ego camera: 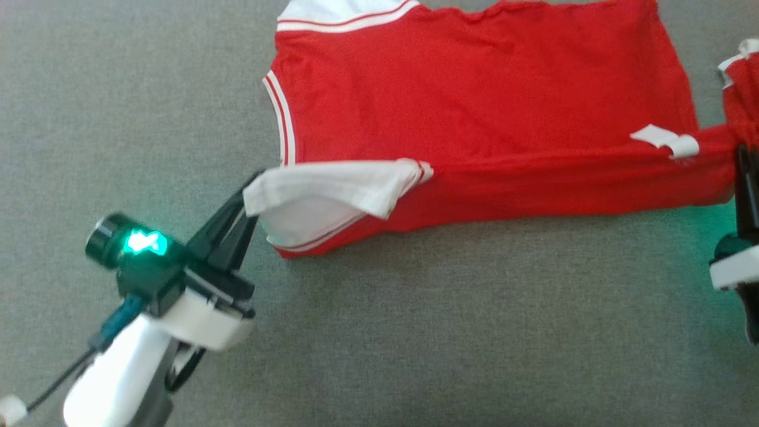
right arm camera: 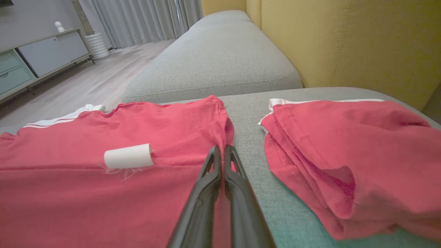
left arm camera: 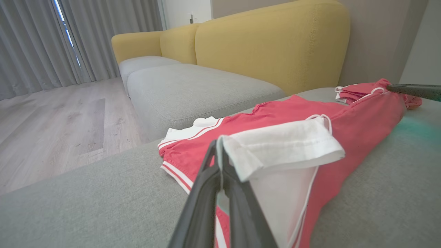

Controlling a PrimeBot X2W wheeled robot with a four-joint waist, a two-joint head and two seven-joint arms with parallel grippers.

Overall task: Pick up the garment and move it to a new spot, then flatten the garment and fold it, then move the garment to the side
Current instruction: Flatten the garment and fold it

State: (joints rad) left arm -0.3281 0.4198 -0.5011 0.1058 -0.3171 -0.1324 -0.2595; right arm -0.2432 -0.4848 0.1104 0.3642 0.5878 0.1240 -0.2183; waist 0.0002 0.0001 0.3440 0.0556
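Observation:
The garment [ego camera: 486, 107], a red shirt with white sleeves and striped trim, lies spread across the grey sofa seat [ego camera: 415, 332]. Its near edge is folded over in a long band. My left gripper [ego camera: 249, 198] is shut on the edge of the white sleeve [ego camera: 320, 198], which hangs lifted off the seat; the left wrist view shows that sleeve [left arm camera: 279, 146] pinched at the fingertips of this gripper [left arm camera: 218, 143]. My right gripper [ego camera: 744, 163] is shut on the garment's red hem corner at the right. In the right wrist view this gripper [right arm camera: 222, 151] closes on that hem, beside a white label [right arm camera: 128, 156].
A second red garment [right arm camera: 344, 144] lies bunched on the seat just right of my right gripper, also at the head view's right edge [ego camera: 741, 77]. Yellow backrest cushions [left arm camera: 275, 44] rise behind the seat. Wooden floor [left arm camera: 51, 131] and grey curtains lie beyond the sofa's edge.

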